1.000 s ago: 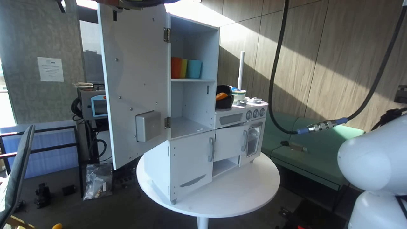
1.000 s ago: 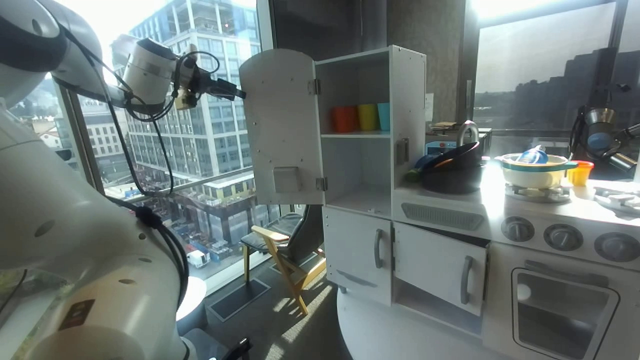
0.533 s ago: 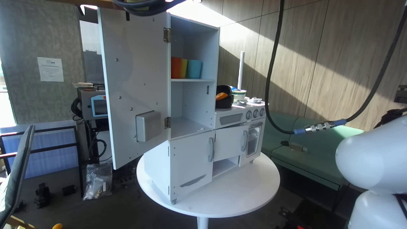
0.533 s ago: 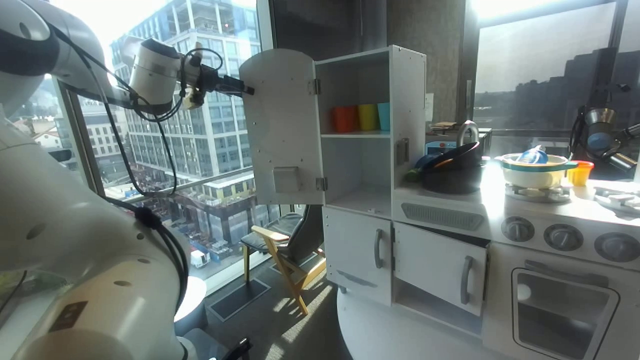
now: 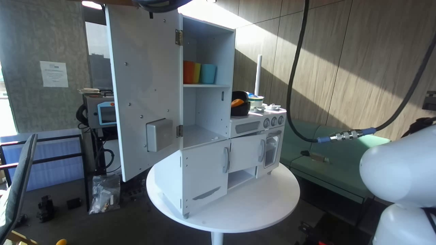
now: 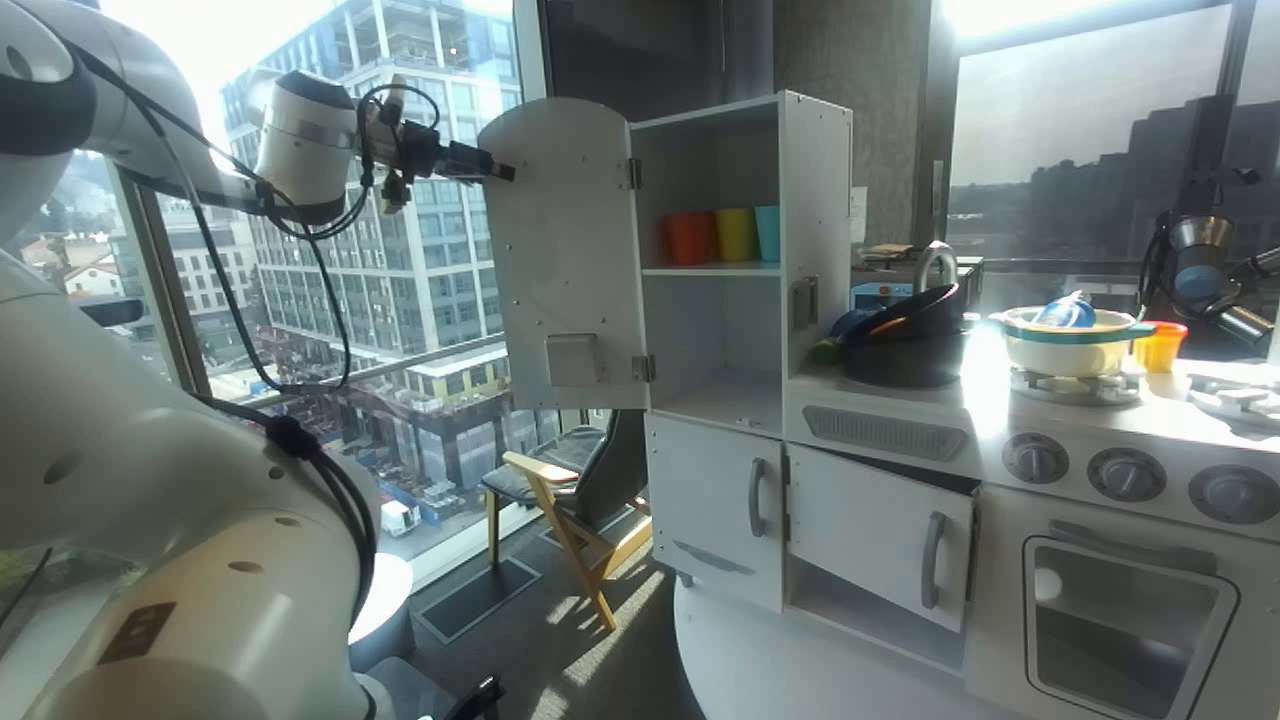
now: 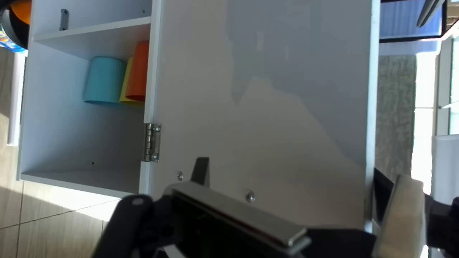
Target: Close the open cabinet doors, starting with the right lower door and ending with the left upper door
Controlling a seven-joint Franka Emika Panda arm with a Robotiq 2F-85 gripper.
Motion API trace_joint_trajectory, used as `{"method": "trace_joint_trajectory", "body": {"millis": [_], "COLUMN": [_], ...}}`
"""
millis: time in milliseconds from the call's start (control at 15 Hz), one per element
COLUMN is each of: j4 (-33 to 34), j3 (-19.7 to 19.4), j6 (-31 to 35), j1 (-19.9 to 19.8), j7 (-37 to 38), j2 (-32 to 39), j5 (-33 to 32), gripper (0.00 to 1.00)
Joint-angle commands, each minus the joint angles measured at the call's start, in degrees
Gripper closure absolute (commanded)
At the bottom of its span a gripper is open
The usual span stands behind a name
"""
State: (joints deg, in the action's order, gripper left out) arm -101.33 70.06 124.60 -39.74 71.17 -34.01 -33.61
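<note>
The left upper door (image 5: 146,78), a tall white panel with a grey-white box, stands wide open in both exterior views (image 6: 560,250) and fills the wrist view (image 7: 265,107). My gripper (image 6: 503,171) is at its upper free edge. In the wrist view the gripper (image 7: 291,170) is open, its fingers straddling that edge: one finger (image 7: 200,171) is before the inner face, the other (image 7: 383,191) just beyond the edge. In an exterior view only one finger (image 5: 151,15) shows. The right lower door (image 6: 870,530) is slightly ajar, with a dark gap above it (image 5: 246,153).
Orange (image 6: 690,238), yellow (image 6: 736,235) and blue cups (image 5: 208,73) stand on the upper shelf. A dark pan (image 6: 905,340) and a pot (image 6: 1070,345) sit on the stove top. The cabinet stands on a round white table (image 5: 259,207). A chair (image 6: 590,490) is below the open door.
My gripper has moved across the left upper door toward its hinges, and one finger has passed behind the free edge. The door has shifted very slightly toward the cabinet. The right lower door is unmoved.
</note>
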Motion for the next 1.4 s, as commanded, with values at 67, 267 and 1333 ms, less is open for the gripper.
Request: {"method": "trace_joint_trajectory", "body": {"millis": [67,267,1333], "j4": [-0.1,-0.3,-0.4], "j3": [-2.7,-3.7,-4.4], "j6": [-4.7,-8.6,-14.1], "j1": [3.8,8.0,21.5], "j7": [-0.1,-0.9,0.2], "j2": [-1.1,-0.7,6.8], "j5": [0.6,0.6,-0.1], "gripper": [0.0,0.0,0.0]}}
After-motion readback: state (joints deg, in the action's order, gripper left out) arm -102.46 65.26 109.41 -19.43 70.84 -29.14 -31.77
